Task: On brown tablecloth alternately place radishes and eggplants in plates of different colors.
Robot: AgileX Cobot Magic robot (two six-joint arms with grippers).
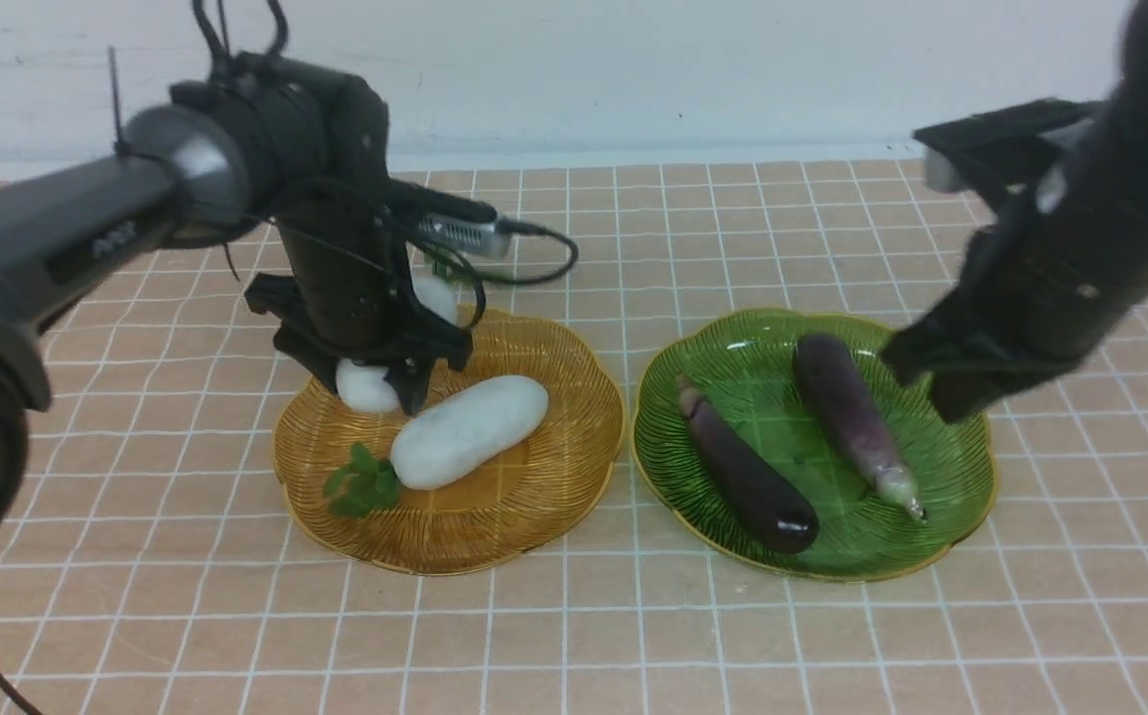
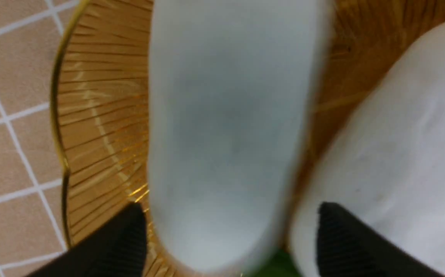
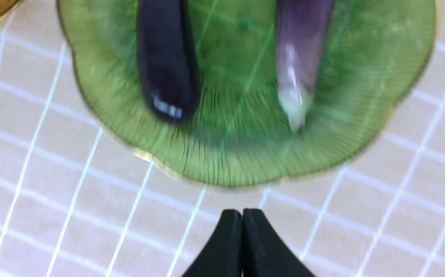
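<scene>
Radish between spread left fingers, amber plate beneath

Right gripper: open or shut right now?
Shut. In the right wrist view the right gripper has its jaws pressed flat together, with nothing held between them.

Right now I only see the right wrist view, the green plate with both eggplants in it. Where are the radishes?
Observer: Both are in the amber plate, just left of your green plate. The near radish lies free across its middle.
Operator: And the other one?
Observer: The far radish is at that plate's back left, between the spread jaws of the left gripper.
Operator: Is it gripped?
Observer: It doesn't look so. The left wrist view shows a gap beside one finger.
</scene>
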